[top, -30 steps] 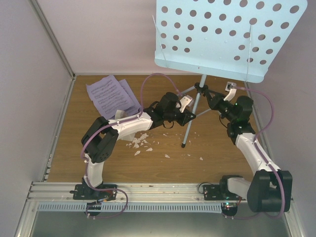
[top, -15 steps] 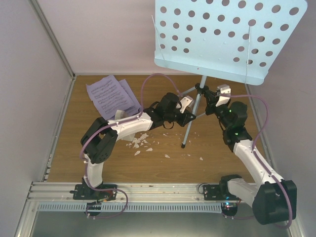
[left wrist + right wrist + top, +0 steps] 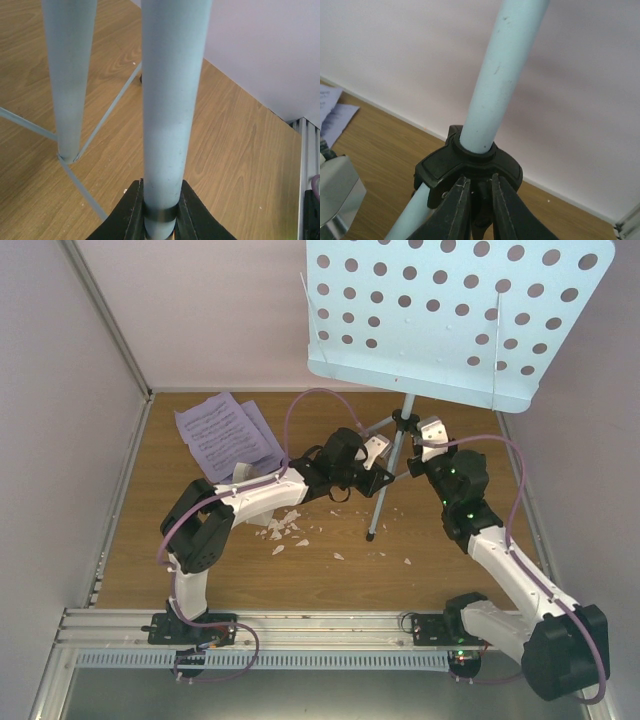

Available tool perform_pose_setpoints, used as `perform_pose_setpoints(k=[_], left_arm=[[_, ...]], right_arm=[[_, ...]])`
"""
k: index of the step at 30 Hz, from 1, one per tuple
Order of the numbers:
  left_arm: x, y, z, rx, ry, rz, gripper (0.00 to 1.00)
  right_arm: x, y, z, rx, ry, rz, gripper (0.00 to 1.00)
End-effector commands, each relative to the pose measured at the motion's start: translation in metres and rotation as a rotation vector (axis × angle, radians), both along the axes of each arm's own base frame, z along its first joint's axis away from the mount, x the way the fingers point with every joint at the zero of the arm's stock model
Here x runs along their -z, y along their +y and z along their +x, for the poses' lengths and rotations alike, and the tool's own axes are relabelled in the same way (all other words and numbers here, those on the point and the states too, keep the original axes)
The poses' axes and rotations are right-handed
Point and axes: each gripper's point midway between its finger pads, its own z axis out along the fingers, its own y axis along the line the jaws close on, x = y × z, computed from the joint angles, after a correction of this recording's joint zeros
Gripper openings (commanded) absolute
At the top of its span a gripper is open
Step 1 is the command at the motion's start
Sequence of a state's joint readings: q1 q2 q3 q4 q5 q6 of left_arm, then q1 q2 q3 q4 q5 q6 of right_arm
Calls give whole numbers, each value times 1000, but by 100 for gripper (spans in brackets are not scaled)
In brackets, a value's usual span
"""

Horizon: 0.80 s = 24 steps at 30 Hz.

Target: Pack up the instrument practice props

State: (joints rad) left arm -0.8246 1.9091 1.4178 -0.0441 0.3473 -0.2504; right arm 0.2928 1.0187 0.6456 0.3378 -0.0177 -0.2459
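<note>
Music stand (image 3: 455, 315) stands mid-frame; my left gripper (image 3: 160, 212) reaches across, clamped on its pole (image 3: 170, 100); right gripper (image 3: 476, 200) narrow, seemingly pinching the black collar (image 3: 437, 172).

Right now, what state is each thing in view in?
Music stand: standing upright, unfolded.
Left end effector: shut on the stand's pole.
Right end effector: at the black collar, grip unclear.
Sheet-music pages: lying flat on the table, overlapping.
</note>
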Motion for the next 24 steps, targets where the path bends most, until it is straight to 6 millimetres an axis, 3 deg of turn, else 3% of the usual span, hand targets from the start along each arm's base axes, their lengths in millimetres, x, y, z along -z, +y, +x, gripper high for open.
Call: perform_pose_setpoints(k=[1,3,7,13,17,20,24], left_arm=[[-26,11,14,-93,-18,-29,0],[-25,11,14,-91,-15,-31,0],[-25,10,14,-89,-12,-38,0],[-22,10,13,-86,-7,-30,0],[-23,10,13,-86,-11,-29,0],[-25,10,12,-81,-9,-33,0],[-24,10,11,-79,-6,-31,0]], right_arm=[[2,-4,-13,26,-13,-16,29],[-10,-7,-22,26,-39,76,50],[-11,-23,-35,75,12,366,73],[20,-39,-54,42,190,892,82],[43,-48,-61,11,365,1376,79],[21,-35,-61,-123,401,1505,77],[6,-21,-50,-188,525,1634,82]])
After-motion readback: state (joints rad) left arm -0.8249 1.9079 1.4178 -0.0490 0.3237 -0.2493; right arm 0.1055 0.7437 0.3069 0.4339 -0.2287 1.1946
